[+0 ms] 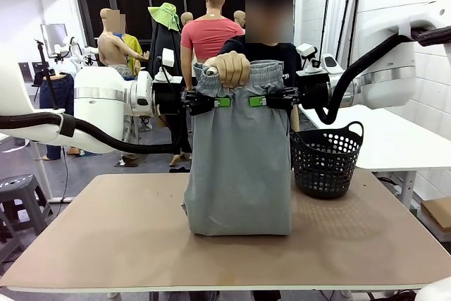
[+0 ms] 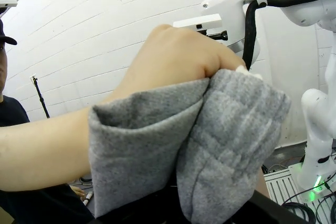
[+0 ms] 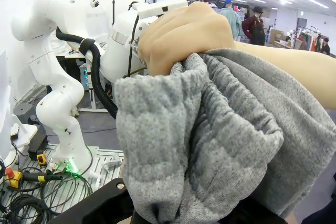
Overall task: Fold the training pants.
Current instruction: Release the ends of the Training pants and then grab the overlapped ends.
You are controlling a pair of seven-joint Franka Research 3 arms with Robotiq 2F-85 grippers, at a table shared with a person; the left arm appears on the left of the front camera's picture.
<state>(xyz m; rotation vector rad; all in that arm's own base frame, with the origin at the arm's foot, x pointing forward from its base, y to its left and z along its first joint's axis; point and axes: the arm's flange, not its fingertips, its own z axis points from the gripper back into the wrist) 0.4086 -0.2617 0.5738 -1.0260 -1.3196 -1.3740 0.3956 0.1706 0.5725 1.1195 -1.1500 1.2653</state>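
Holding the training pants (image 1: 239, 174) between us, we have our left gripper (image 1: 220, 101) and right gripper (image 1: 257, 101) both clamped on the cloth just under the gathered waistband (image 1: 271, 70), tips facing each other and close together. The person's hand (image 1: 227, 68) grips the waistband directly above that gap. From both grippers the pants hang straight down, long axis vertical, lower end resting on the table (image 1: 106, 244). Neither arm is nearer, since the garment sits squarely between them. We judge the fold depends on laying that hanging length flat, clear of the black mesh basket (image 1: 325, 163) beyond our right gripper.
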